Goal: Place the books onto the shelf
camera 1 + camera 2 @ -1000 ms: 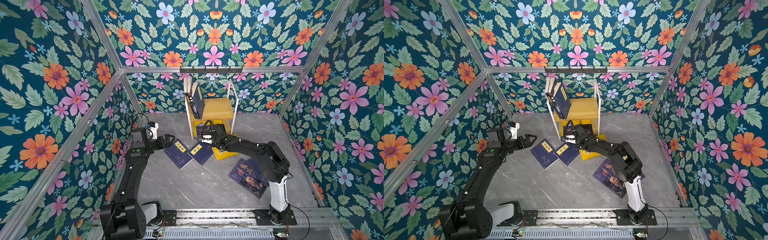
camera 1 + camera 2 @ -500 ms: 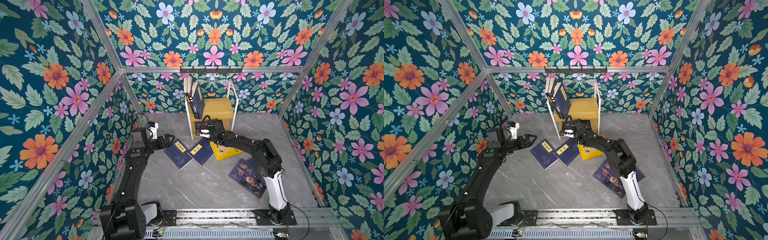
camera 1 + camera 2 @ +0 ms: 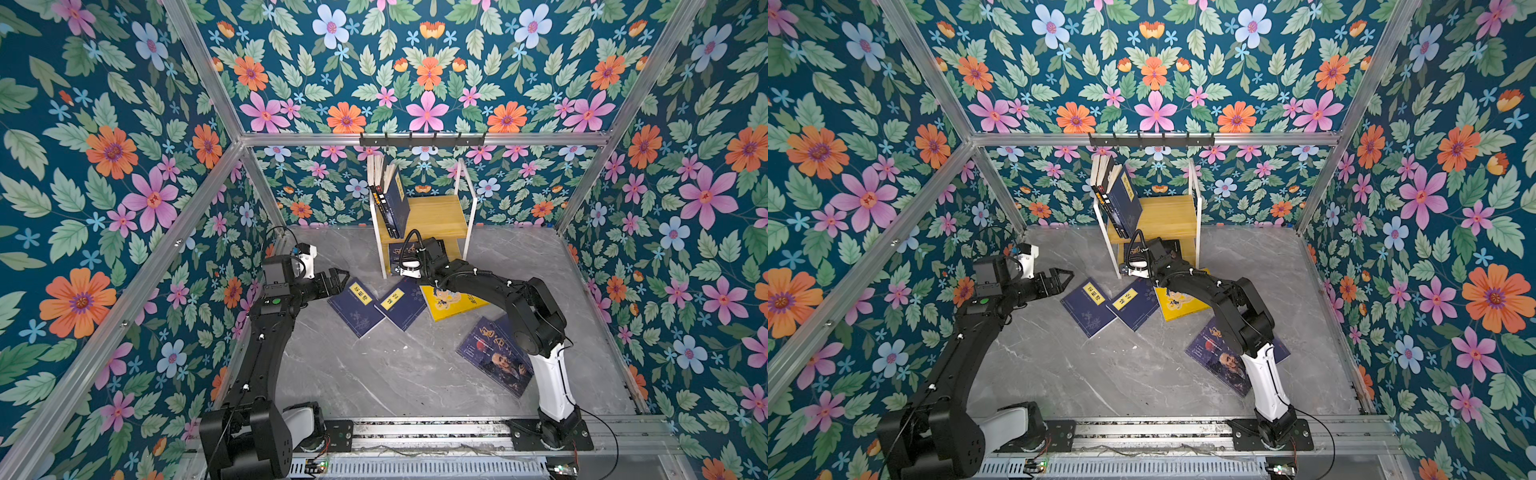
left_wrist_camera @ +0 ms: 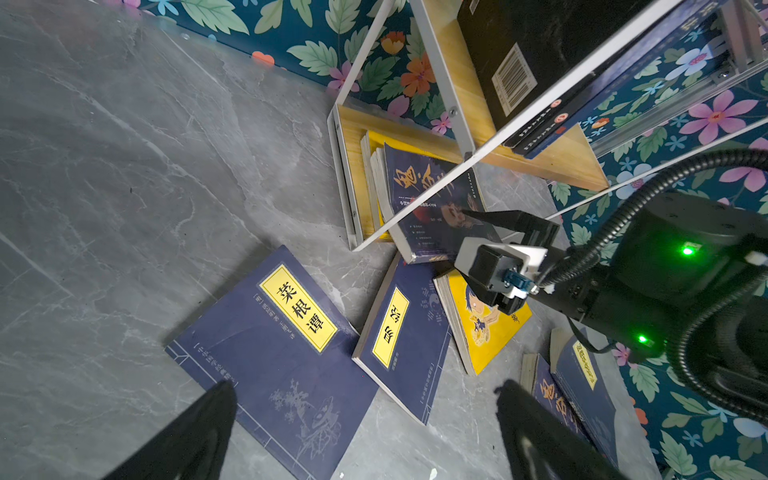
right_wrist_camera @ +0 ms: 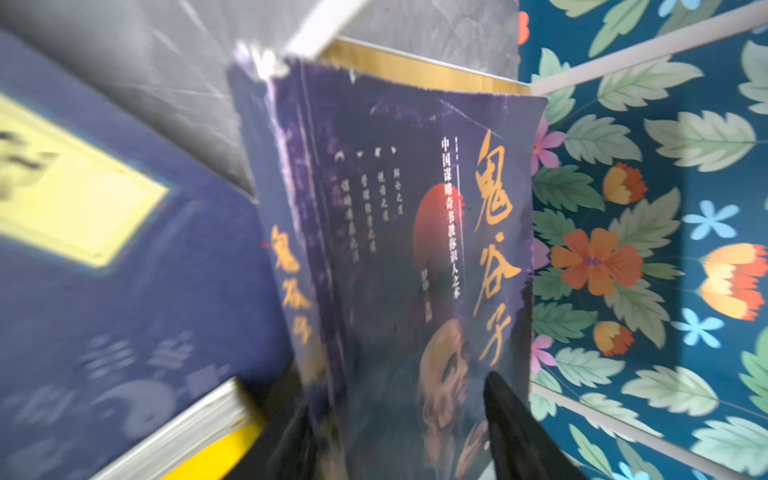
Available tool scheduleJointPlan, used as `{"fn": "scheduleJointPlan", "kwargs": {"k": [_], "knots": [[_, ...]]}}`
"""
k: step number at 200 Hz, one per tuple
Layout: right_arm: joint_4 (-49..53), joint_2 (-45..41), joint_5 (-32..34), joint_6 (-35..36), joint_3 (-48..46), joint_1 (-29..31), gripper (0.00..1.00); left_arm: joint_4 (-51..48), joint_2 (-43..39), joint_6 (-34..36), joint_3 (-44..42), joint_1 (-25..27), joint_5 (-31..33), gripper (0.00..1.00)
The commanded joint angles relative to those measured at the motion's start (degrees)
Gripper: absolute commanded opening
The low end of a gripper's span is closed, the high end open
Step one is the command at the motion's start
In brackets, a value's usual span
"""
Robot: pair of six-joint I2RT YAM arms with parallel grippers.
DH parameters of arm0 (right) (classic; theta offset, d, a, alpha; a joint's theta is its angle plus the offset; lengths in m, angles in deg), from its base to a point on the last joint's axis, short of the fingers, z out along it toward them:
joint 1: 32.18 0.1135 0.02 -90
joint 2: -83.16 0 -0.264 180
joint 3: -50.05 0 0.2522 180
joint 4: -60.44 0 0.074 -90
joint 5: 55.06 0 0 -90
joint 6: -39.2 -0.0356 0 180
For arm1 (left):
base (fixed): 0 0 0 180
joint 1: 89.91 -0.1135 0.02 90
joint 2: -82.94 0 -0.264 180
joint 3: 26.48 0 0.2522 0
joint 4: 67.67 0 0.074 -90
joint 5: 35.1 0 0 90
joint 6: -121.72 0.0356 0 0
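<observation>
Presently, the right tool (image 5: 390, 386) sits at the mouth of the lower tier of the shelf (image 3: 440, 216). Its jaws are parted and straddle the near end of a purple-blue book (image 5: 415, 249) with a bearded man on the cover. The gap looks wider than the spine. Whether either finger (image 5: 509, 419) touches the cover I cannot tell, as the right wrist view is blurred. The book lies in the lower tier on top of a few others just beyond the tool, its near corner poking past the shelf's front edge.

The left tool (image 3: 340, 276) gapes wide and empty above the counter (image 3: 374, 382). Just ahead of and below its fingertips a navy book (image 3: 357, 307) with a yellow label lies flat. A second navy book (image 3: 399, 303) lies just beside it, toward the right tool. A yellow cartoon book (image 3: 451, 303) lies under the right tool's wrist.

Nearer the right arm's base, beneath that arm's elbow, another bearded-man book (image 3: 494, 361) lies flat, overlapping a navy labelled book (image 4: 582, 374). Above the right tool, upper-tier books (image 3: 395, 203) stand leaning.
</observation>
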Motion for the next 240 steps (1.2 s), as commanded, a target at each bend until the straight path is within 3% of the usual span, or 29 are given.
{"fn": "scheduleJointPlan", "kwargs": {"k": [1,61,141,189,240], "knots": [[6.07,-1.88,-4.99,-2.80,0.60,-0.30,0.66,0.27,-0.34,0.11,-0.13,-0.05,-0.36,1.00],[17.80,-0.93,-10.78,-2.74,5.36,-2.40,0.66,0.02,-0.14,-0.02,0.34,-0.05,-0.45,1.00],[18.09,5.04,-13.81,-3.88,11.24,-3.29,0.62,0.01,0.48,0.14,0.33,-0.08,-0.03,1.00],[17.85,7.00,-12.41,-4.41,14.23,-4.16,0.46,0.01,0.81,0.16,0.31,-0.15,0.04,1.00],[18.54,8.62,-13.87,-3.91,16.52,-4.50,0.43,0.10,0.94,0.24,0.13,-0.19,0.17,1.00]]}}
